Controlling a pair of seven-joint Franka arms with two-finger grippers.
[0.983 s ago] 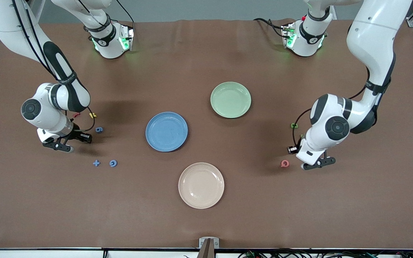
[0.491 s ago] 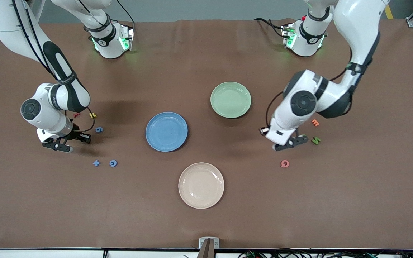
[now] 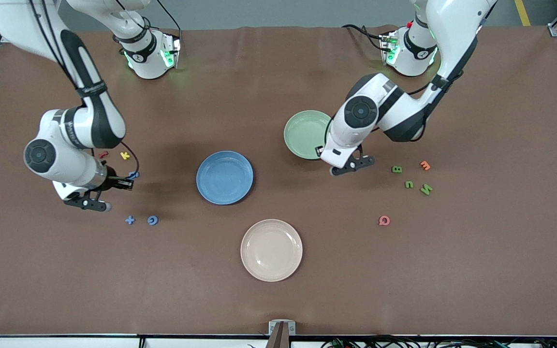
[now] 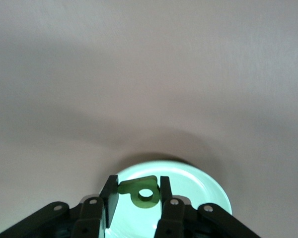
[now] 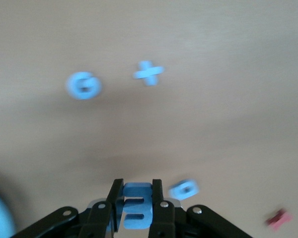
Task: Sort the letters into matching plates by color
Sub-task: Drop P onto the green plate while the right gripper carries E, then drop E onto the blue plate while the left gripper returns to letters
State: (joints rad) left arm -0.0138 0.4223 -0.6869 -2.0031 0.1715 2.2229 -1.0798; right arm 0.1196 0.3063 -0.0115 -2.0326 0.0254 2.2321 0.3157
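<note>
Brown table (image 3: 278,299) | left gripper (image 4: 137,195) clamps green letter (image 4: 139,190) over green plate (image 4: 198,181) | right gripper (image 5: 137,198) clamps blue letter (image 5: 138,210)

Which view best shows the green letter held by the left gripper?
The left wrist view: the green letter sits clamped in the left gripper, over the green plate. The front view hides it under the arm; the right wrist view misses it.
</note>
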